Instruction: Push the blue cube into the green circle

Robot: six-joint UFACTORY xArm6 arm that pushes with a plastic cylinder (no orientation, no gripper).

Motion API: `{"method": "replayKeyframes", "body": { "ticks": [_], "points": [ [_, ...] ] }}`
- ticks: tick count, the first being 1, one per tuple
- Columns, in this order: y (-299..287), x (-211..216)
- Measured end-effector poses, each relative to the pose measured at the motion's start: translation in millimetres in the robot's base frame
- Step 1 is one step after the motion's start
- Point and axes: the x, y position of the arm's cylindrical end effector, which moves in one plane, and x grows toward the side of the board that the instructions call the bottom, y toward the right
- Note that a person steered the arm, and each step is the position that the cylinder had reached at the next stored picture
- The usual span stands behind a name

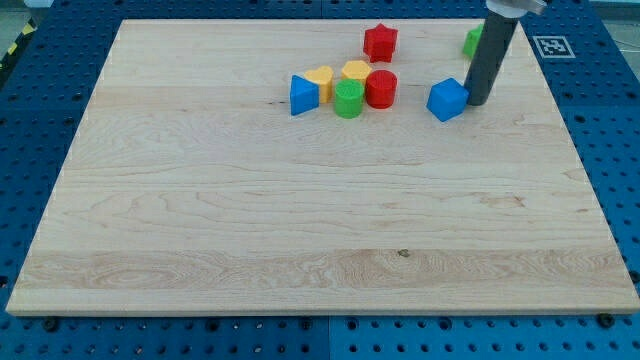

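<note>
1. the wooden surface [320,230] is seen lying on a blue perforated base [610,150], and every block is gathered near the view's top.
2. no pincer is carried by this arm, so nothing is gripped; only a straight dark rod [492,58] is seen, coming down from the view's top right.
3. my tip [477,102] is planted on the surface just to the view's right of the blue cube [447,99], touching it or all but touching; which one cannot be told.
4. the blue cube is found well to the view's right of the main cluster, apart from it.
5. the green circle [348,99] is seen in that cluster, pressed between a blue triangular block [303,95] on its left and a red cylinder [381,88] on its right.
6. two yellow blocks [319,77] [356,71] are tucked just behind them; their shapes cannot be made out surely.
7. a red star-like block [380,42] is set alone, nearer the top edge.
8. a green block [471,42] is half hidden behind the rod, its shape unreadable.
</note>
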Motion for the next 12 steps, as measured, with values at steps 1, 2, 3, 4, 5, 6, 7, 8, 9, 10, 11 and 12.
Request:
{"method": "replayKeyframes", "body": {
  "ticks": [1, 2, 3, 4, 5, 6, 7, 8, 9, 10, 11, 12],
  "points": [
    [-6, -19],
    [-32, -26],
    [-51, -1],
    [-51, 37],
    [-49, 37],
    [-20, 34],
    [-25, 49],
    [-62, 50],
    [-93, 50],
    [-51, 57],
    [-1, 81],
    [-2, 107]
  ]
}}
